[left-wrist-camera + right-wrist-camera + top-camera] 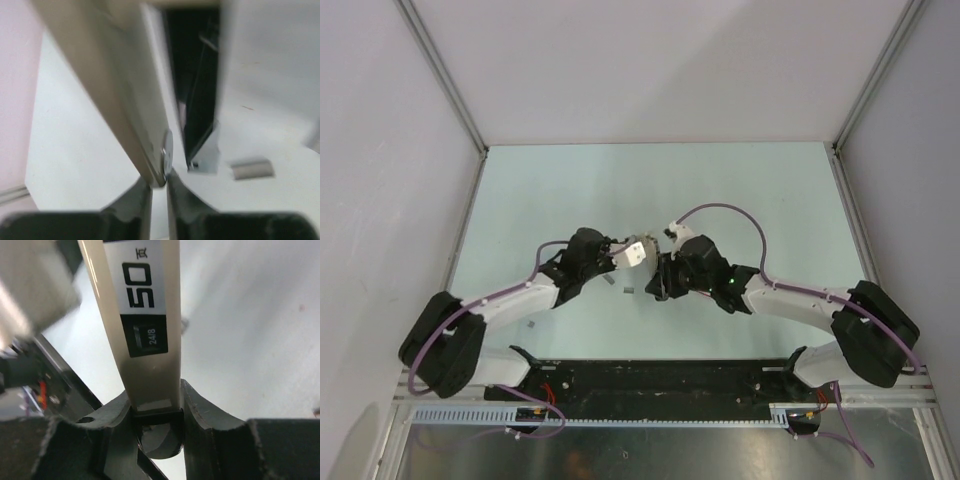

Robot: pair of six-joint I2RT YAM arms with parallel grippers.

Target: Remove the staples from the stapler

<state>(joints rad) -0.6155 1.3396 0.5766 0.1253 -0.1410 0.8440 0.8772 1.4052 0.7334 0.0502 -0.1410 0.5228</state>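
Top external view showed both arms meeting over the middle of the table [570, 190], with the stapler [638, 252] lifted between them, clear of the surface. To my eye it was held that way so that each arm could take one end. One would steady the body while the other worked the magazine open, which would let the contents drop out below.

From the left wrist camera, the left gripper [160, 187] was pinched almost fully closed on a thin metal edge at the stapler's end, its two black fingers [142, 200] nearly touching. Above them the stapler looked spread apart, a pale arm slanting up to the left and a dark channel beside it. The picture was too blurred to say whether anything remained in that channel.

From the right wrist camera, the right gripper [155, 412] was clamped on the flat silvery half, partway closed because that part is wider. Its fingers [200, 410] pressed against both edges just below a black-and-white label [142, 315].

A short strip of staples [252, 168] lay on the table beneath and a little to one side of the stapler, touching neither gripper. That suggested the unloading was at least partly done. Both grips looked narrow, and I judged that a twist from either arm could have let the stapler slip.
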